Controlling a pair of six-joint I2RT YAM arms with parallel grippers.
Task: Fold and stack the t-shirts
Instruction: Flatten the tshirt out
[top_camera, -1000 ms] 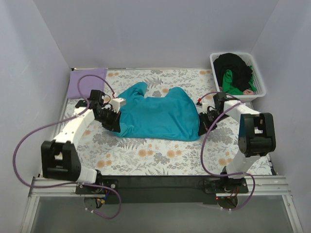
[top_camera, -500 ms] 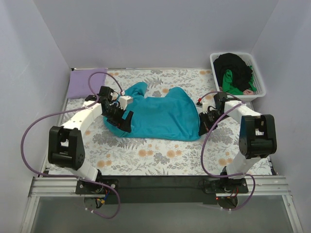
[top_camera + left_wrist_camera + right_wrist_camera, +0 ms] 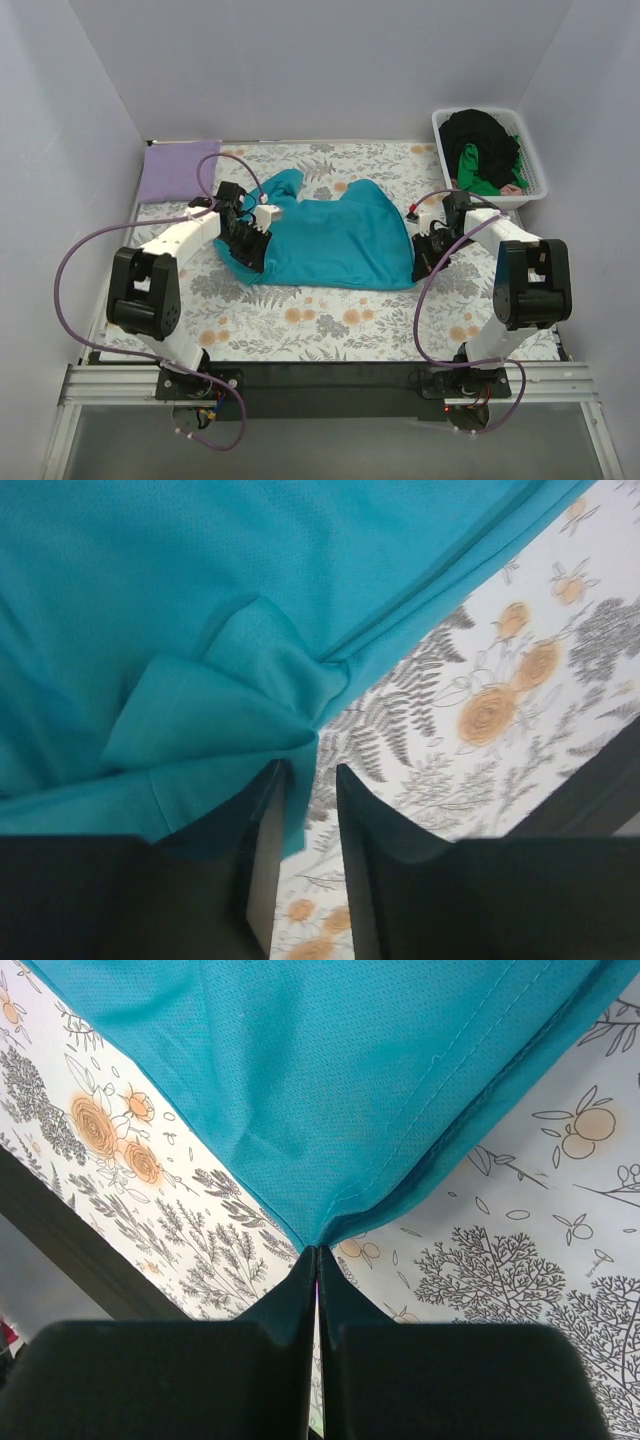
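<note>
A teal t-shirt (image 3: 335, 235) lies spread on the floral table cloth, one sleeve pointing to the back left. My left gripper (image 3: 248, 248) is at the shirt's left edge. In the left wrist view (image 3: 310, 772) its jaws stand a little apart, with a bunched fold of the teal shirt (image 3: 200, 610) drooping into the gap. My right gripper (image 3: 422, 262) is at the shirt's near right corner. In the right wrist view (image 3: 317, 1250) it is shut on that corner of the shirt (image 3: 330, 1080). A folded lavender shirt (image 3: 178, 170) lies at the back left.
A white slatted basket (image 3: 532, 150) at the back right holds a black shirt (image 3: 480, 135) and a bright green one (image 3: 482, 180). Grey walls close in the table on three sides. Purple cables loop beside both arms.
My left arm has moved slightly inward, lowering its gripper at the shirt's left edge. The right gripper has stayed on the shirt's corner.
</note>
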